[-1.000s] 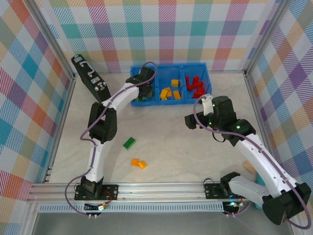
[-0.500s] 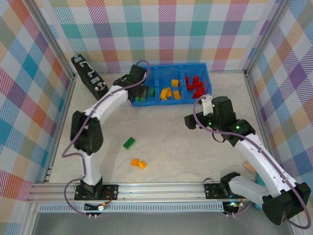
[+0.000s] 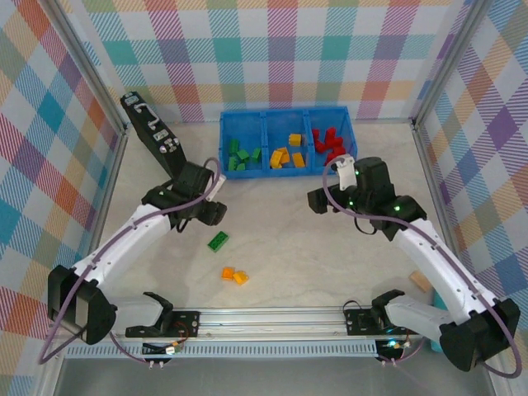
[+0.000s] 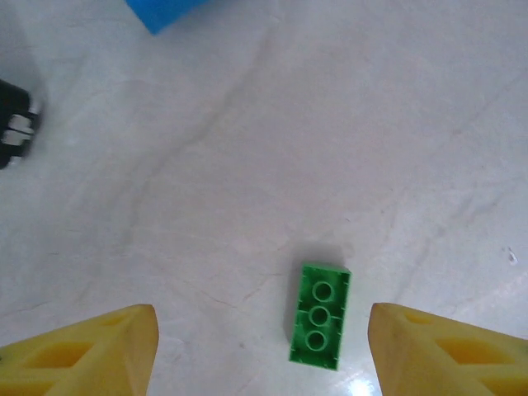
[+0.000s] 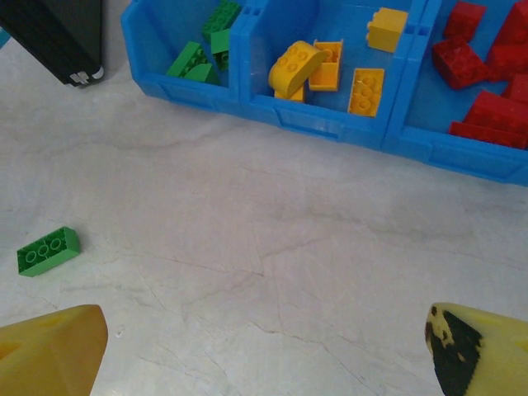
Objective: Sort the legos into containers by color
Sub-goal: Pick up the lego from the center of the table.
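Top view: blue bin (image 3: 285, 115) is sitting at the far side of the table (image 3: 330, 256), with green bricks in its left compartment, yellow in the middle and red in the right. One green brick (image 3: 219, 241) is lying loose on the table, with two orange bricks (image 3: 234, 275) nearer the bases. Left gripper (image 3: 216, 213) is hovering just beyond the green brick. Right gripper (image 3: 318, 200) is hanging in front of the bin. Black case (image 3: 153, 132) is leaning at far left.

Left wrist: yellow fingers (image 4: 91, 355) are standing wide apart, gripping nothing; green brick (image 4: 320, 326) is lying flat between them, hollow underside up, untouched.

Right wrist: fingers (image 5: 49, 351) are spread fully, holding nothing. Bin wall (image 5: 330, 128) is running across the top, and the green brick (image 5: 48, 251) is lying at left.
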Available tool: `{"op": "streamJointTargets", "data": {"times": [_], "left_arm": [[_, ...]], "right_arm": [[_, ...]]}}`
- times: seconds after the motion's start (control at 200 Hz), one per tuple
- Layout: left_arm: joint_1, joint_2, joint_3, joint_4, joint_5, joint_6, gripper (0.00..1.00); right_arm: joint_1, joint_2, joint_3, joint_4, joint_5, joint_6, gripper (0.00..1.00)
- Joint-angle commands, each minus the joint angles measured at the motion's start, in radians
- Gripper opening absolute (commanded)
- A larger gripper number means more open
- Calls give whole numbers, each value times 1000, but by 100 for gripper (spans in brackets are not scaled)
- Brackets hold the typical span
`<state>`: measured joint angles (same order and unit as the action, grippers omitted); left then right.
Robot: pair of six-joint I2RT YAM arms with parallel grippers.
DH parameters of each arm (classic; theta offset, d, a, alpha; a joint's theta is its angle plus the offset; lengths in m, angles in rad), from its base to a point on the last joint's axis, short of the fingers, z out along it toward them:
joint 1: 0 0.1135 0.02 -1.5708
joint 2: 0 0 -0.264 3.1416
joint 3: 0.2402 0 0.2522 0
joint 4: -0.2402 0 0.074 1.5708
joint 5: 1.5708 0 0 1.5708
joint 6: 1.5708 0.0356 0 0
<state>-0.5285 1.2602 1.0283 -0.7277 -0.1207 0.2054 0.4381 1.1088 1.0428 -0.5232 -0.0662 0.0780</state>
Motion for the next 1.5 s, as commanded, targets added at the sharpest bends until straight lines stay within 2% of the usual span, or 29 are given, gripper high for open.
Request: {"op": "streamJointTargets", "data": {"times": [0.0,0.005,0.02,0.04,0.32,0.605,0.74,0.96,1.15,1.345,1.495], "left_arm": [[-31,48,-26,3,-9,-19,75],[-33,52,-26,3,-10,-19,77],[-38,63,-27,5,-13,-22,95],[-44,76,-28,5,-16,-25,100],[-93,232,-59,-2,-96,-63,100],[-111,281,-83,-24,-122,-83,97],[-104,346,-67,-33,-98,-76,87],[-95,427,-52,-13,-76,-69,77],[-85,439,-44,-21,-61,-75,46],[-67,419,-20,-37,-56,-84,38],[-33,408,90,-24,-53,-95,36]], "right_arm": [[-3,19,38,45,-35,6,99],[-3,20,39,46,-36,5,99],[-4,23,39,50,-36,6,99],[-3,27,40,53,-38,8,99],[-4,75,54,70,-39,-16,99],[-4,112,38,92,-14,-50,99],[-4,117,37,105,-10,-51,99],[-4,108,29,116,29,-57,99],[-4,95,10,137,57,-60,99],[-4,100,8,140,65,-60,99],[-4,90,0,131,68,-55,99]]}}
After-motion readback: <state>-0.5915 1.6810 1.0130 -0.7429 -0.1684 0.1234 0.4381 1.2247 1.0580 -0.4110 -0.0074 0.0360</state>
